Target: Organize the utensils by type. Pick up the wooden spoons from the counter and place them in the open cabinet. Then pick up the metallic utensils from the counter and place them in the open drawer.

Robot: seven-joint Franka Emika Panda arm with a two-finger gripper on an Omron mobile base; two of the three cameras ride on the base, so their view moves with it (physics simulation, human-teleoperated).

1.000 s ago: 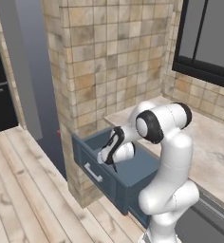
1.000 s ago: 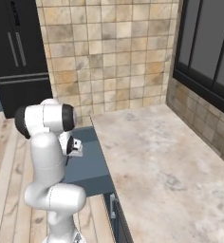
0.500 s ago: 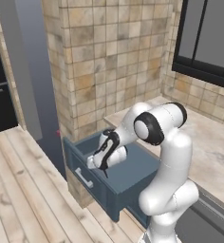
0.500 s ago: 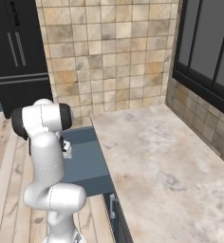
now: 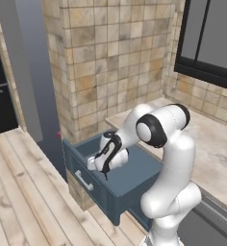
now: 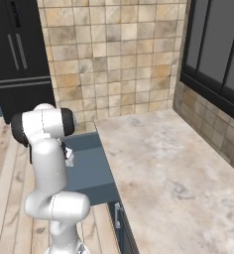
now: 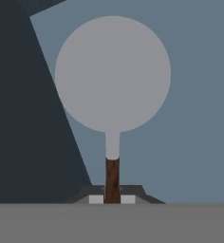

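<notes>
While our two-finger gripper point(image 7: 112, 199) stays pinched tight on the thin dark-brown handle, we've got the round silver-headed utensil point(image 7: 112, 76) hanging just above the floor of the open slate-blue drawer point(image 5: 116, 187). Looks light and stiff to us, with a smooth metal disc that would probably slip, so the handle is the sensible place to hold. Beyond the drawer, the beige marbled counter point(image 6: 163, 168) stretches away.

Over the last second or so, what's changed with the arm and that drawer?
The gripper has barely moved, staying just behind the open drawer's front panel, carrying the round silver-headed utensil. The grip stayed shut on its thin handle; nothing was released. The room around it hasn't shifted, so the base didn't move.
</notes>
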